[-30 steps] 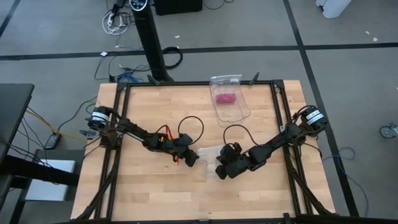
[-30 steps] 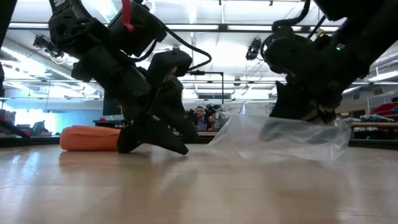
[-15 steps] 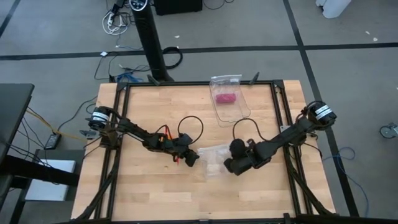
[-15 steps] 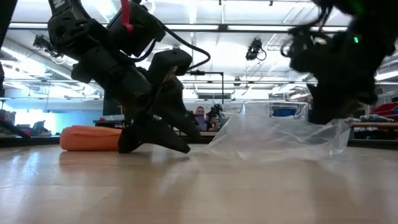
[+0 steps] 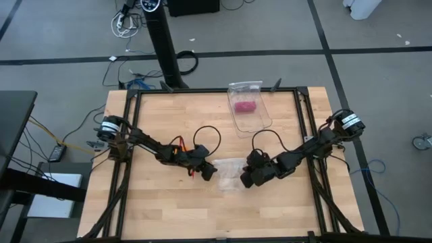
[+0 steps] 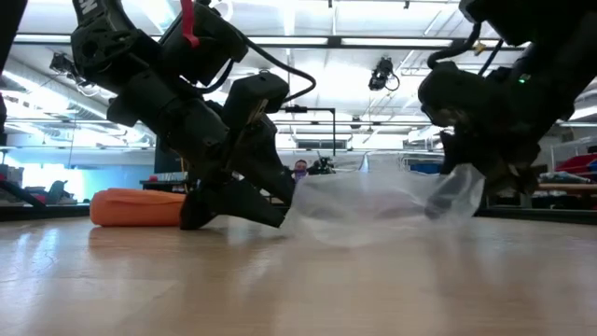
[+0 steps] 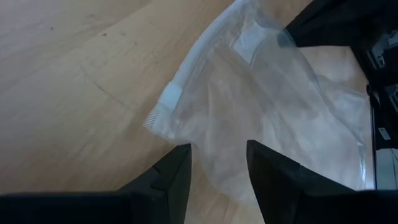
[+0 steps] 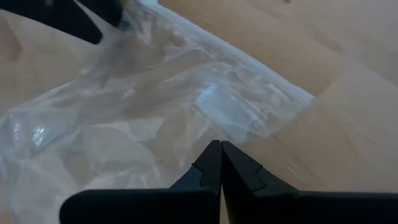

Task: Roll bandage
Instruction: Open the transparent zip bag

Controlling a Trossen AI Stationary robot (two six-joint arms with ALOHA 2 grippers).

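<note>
The bandage (image 6: 135, 207) already lies rolled behind the left tool (image 7: 217, 158), fingers apart over the clear bag (image 7: 261, 106); bagging looks left.

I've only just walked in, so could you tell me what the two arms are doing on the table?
Both grippers are at a clear plastic bag mid-table. The left gripper is open at the bag's edge; the right gripper is shut on the bag. The orange bandage lies rolled beside the left arm, in neither gripper.

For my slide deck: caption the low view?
Both hands at a clear plastic bag; orange bandage lies behind.
</note>
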